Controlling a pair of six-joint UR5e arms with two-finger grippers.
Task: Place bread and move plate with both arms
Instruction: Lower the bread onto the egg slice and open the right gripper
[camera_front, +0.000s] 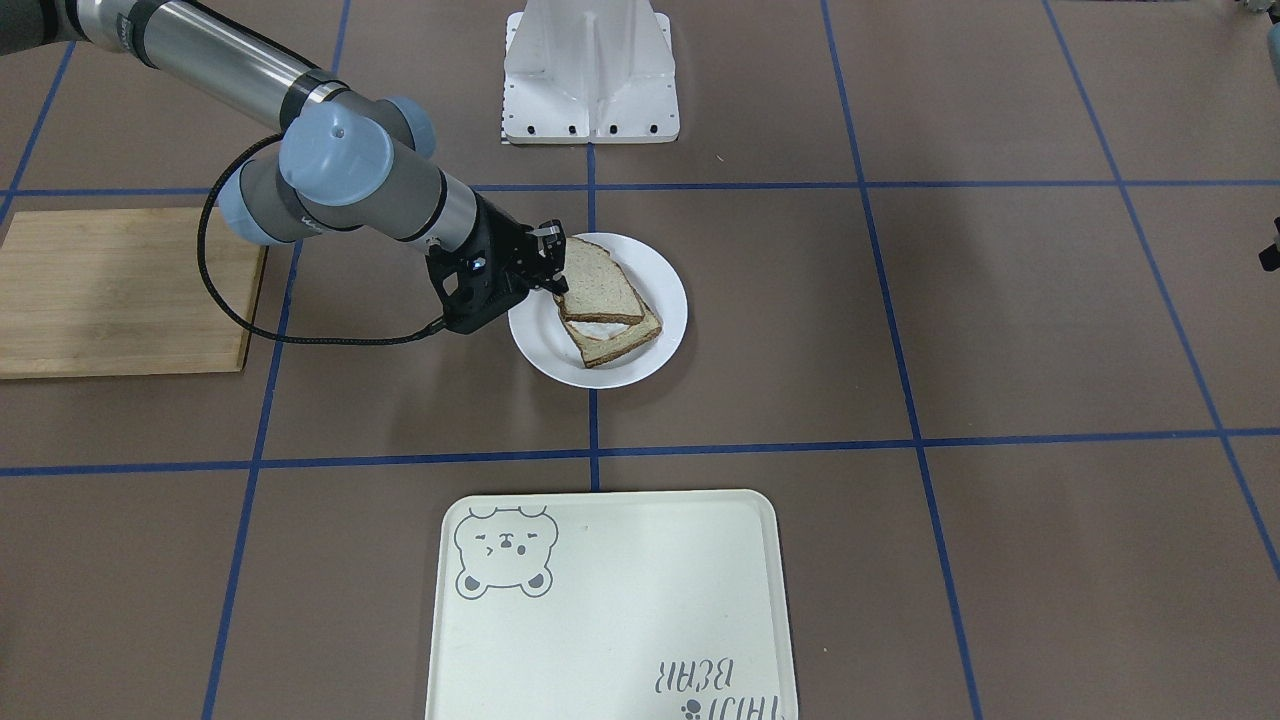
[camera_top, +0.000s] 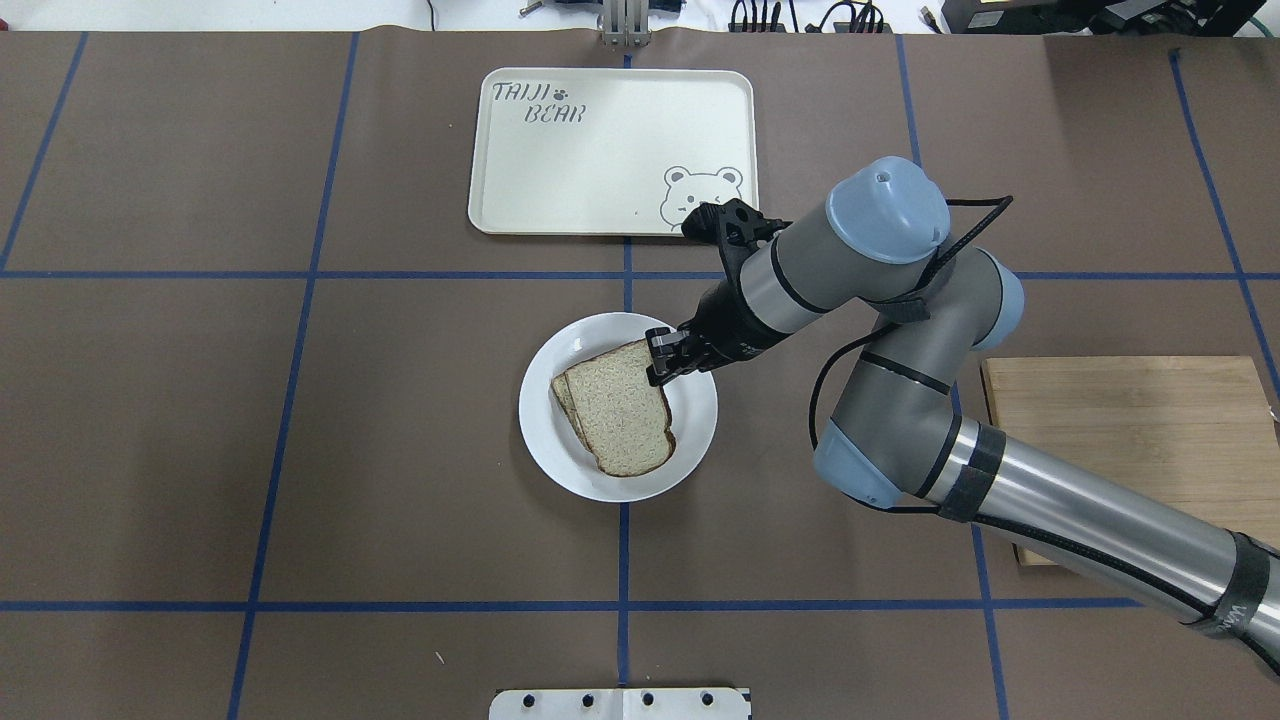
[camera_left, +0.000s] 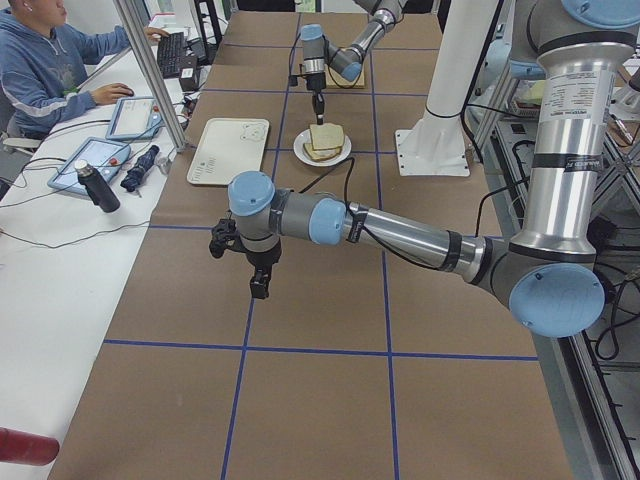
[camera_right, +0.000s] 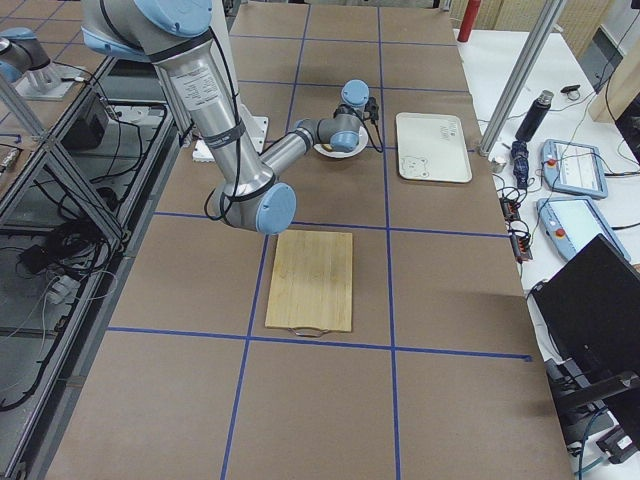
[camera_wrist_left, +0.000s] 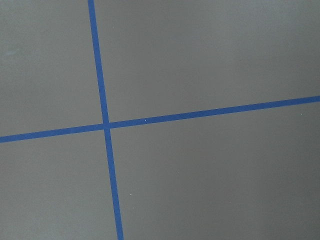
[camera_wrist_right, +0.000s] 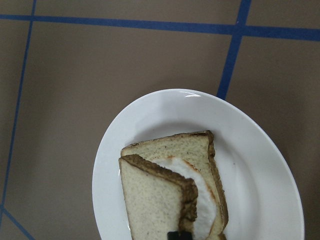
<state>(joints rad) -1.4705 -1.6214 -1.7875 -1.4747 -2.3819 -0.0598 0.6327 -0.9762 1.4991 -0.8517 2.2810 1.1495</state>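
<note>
The right gripper (camera_top: 665, 360) appears to pinch the bread (camera_top: 620, 405) by its crust, with the slice tilted over the egg-topped bread slice (camera_front: 618, 338) on the plate (camera_top: 545, 440). Lower until the 2 slices lie flush, then release and lift straight up. The left gripper (camera_left: 258, 285) hangs over bare counter (camera_top: 300, 450), and I cannot tell its state.

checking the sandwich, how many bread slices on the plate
2: the bread on top, its corner in the right gripper; the egg-topped bread slice beneath. Both on the plate.
</note>
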